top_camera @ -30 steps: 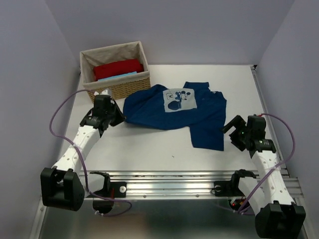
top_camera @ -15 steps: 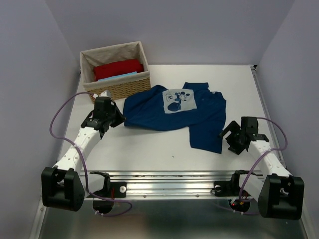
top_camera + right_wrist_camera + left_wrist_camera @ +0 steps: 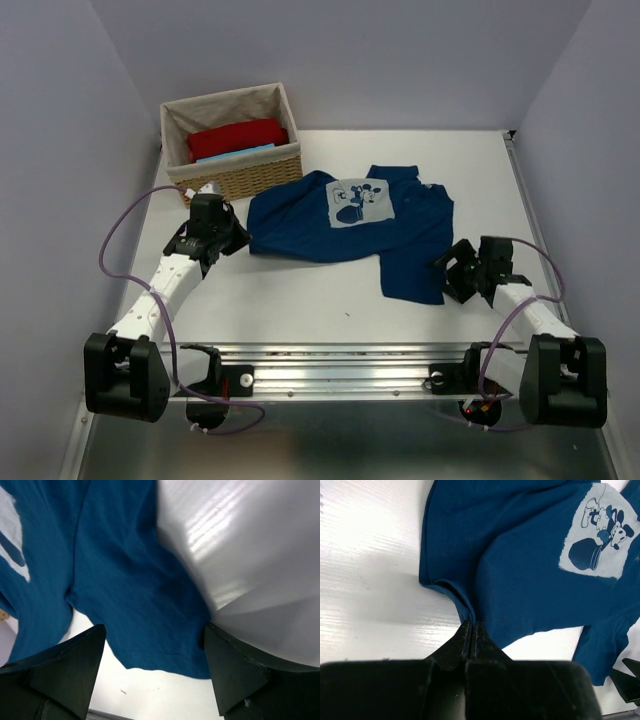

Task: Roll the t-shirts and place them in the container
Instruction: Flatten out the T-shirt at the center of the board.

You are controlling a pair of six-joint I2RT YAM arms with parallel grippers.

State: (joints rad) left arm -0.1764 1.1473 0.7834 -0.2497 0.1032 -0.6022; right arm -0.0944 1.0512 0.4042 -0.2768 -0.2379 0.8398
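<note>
Dark blue t-shirt point(image 3: 350, 225) lay spread but rumpled on the white bench point(image 3: 300, 300), approx. mid-bench, w/ a pale cartoon print point(image 3: 358, 200) facing up on its far half. One narrower part of the fabric ran toward the near right. The left claw point(image 3: 240, 238) sat at the shirt's left edge and was closed. In the left wrist view its fingertips point(image 3: 462, 637) were pinched together on a raised fold of the hem, so it was gripping the t-shirt there. The right claw point(image 3: 455, 272) was low at the shirt's near right corner, fingers spread wide apart. In the right wrist view that corner of cloth lay btwn the two fingers, nothing held; whether either finger touched the fabric couldn't be told. At the far left stood a lined wicker basket point(image 3: 250, 175), just beyond the left claw. Inside it lay a red folded cloth point(image 3: 238, 138), w/ a pale blue one point(image 3: 250, 152) along its near side.
</note>
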